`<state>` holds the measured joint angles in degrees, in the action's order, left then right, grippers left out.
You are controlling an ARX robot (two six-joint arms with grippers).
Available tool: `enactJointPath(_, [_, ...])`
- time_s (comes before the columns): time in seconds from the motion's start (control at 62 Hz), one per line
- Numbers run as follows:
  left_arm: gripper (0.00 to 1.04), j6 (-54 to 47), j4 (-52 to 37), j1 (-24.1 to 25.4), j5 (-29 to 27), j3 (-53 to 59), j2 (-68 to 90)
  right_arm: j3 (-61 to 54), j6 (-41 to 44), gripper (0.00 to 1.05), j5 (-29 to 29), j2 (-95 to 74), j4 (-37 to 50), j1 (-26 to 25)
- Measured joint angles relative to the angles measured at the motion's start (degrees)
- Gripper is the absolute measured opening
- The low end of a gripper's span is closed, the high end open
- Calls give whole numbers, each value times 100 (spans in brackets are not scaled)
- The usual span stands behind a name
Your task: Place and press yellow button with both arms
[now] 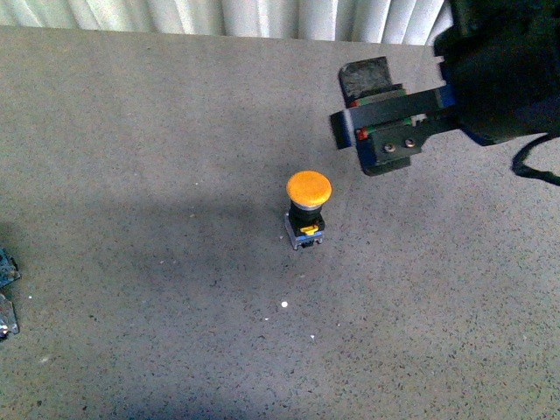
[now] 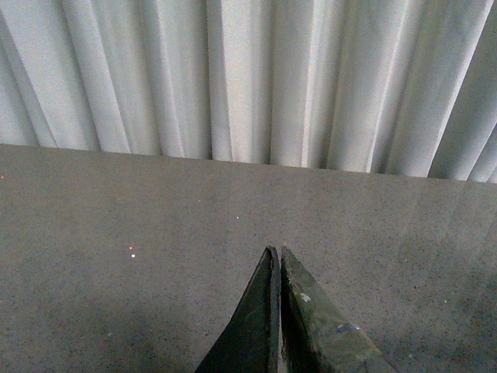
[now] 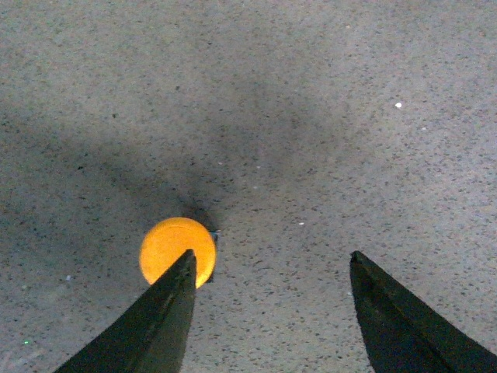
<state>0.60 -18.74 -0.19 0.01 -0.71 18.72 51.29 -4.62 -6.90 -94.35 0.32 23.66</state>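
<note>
The yellow button (image 1: 308,190) stands upright on the grey speckled table, its orange-yellow cap on a black collar and a grey base with blue and yellow marks. My right gripper (image 1: 360,109) hangs open above and to the right of it, clear of it. In the right wrist view the cap (image 3: 172,247) lies below, partly behind one fingertip (image 3: 183,268), and the gripper (image 3: 270,260) holds nothing. My left gripper (image 2: 276,252) is shut and empty in its wrist view, facing bare table and curtain. The left arm barely shows in the front view.
A white pleated curtain (image 1: 262,16) runs along the table's far edge. A small blue and grey part (image 1: 7,289) sits at the left edge of the front view. The grey table (image 1: 131,175) spreads around the button.
</note>
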Motion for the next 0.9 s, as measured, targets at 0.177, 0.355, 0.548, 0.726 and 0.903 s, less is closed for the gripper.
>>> enactJointPath(0.177, [1, 2, 330, 0, 0, 0, -330, 133, -334, 19, 116, -280, -140, 142])
enactJointPath(0.355, [1, 2, 597, 0, 0, 0, -601, 289, -476, 1, 199, -525, -186, 188])
enactJointPath(0.548, [1, 0, 833, 0, -2, 0, -837, 396, -538, 1, 221, -595, -203, 216])
enactJointPath(0.726, [1, 0, 1827, 0, 2, 0, -1692, 407, -627, 1, 308, -649, -271, 258])
enactJointPath(0.903, [1, -2, 1875, 9, 0, 0, -1775, 404, -643, 1, 326, -704, -267, 260])
